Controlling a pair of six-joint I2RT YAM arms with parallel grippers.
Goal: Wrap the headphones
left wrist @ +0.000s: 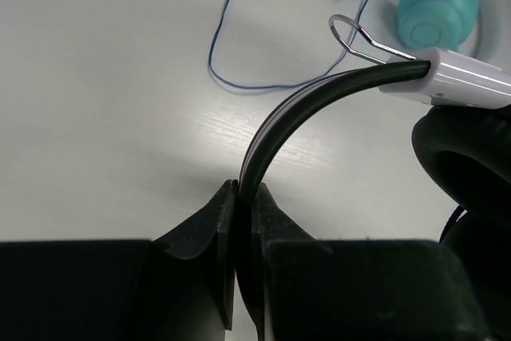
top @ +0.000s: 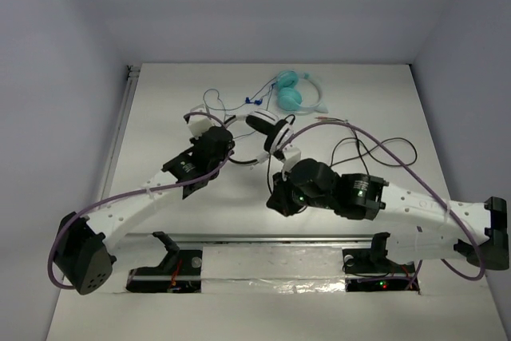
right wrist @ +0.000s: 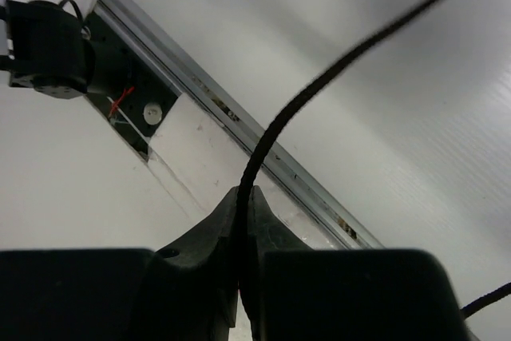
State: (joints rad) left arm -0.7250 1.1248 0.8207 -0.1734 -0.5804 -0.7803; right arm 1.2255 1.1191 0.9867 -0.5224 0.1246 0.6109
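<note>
**Both jaws clamped: headband on the left, cable on the right**

Closest to the left wrist camera, the left jaws were pressed together on the black-and-white headband (left wrist: 291,113) of the headphones (top: 263,128), with no gap showing on either side of the band. From there the band arched up and right to a white slider (left wrist: 463,77). The black ear pad (left wrist: 463,165) below it was cut off by the frame's right edge.

Up close in the right wrist view, the right jaws were pinched shut on the thin dark cable (right wrist: 319,85). It rose from between them and ran out of the top right corner, so its far end was outside that view. Behind it lay the metal rail (right wrist: 239,121) at the near edge.

From above, the headphones hung above mid-surface between the two wrists, whose bodies hid both grips. Cable loops (top: 375,149) lay to the right on the surface (top: 160,109). Teal headphones (top: 291,92) and blue wired earbuds (left wrist: 223,37) lay just beyond, cropped in the left wrist view.
</note>
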